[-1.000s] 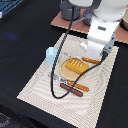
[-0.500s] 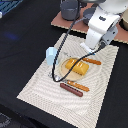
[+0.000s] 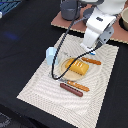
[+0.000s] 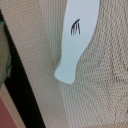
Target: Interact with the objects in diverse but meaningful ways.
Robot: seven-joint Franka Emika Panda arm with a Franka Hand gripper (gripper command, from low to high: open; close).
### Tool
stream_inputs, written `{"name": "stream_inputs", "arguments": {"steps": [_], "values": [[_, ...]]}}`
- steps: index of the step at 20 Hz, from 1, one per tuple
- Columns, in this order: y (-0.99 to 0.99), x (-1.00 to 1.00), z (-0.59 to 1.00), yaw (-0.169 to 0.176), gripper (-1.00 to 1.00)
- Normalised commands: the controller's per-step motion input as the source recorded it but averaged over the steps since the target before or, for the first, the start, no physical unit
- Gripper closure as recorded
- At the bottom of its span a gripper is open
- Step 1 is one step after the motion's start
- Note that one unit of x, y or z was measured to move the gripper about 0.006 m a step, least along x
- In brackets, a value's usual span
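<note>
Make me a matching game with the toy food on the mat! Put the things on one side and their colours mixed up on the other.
Things:
1. bread block
2. sausage
3. shaker
4. placemat

Colours:
A. pale blue
B. beige
C. yellow-orange
D. dark brown

Right pairs: 1-C, 2-D, 3-A, 4-B
</note>
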Motion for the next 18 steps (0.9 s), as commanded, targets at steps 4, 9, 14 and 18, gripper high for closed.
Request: {"name": "stream_inputs", "arguments": {"steps": [4,9,14,18], "values": [[0.03,-0.55,-0.54,-0.012,-1.00],[0.26,-0.36,-0.36,-0.015,-1.00],[0.36,-0.34,-0.30,-0.004,1.00],[0.35,-0.31,-0.26,0.000,1.00]]}}
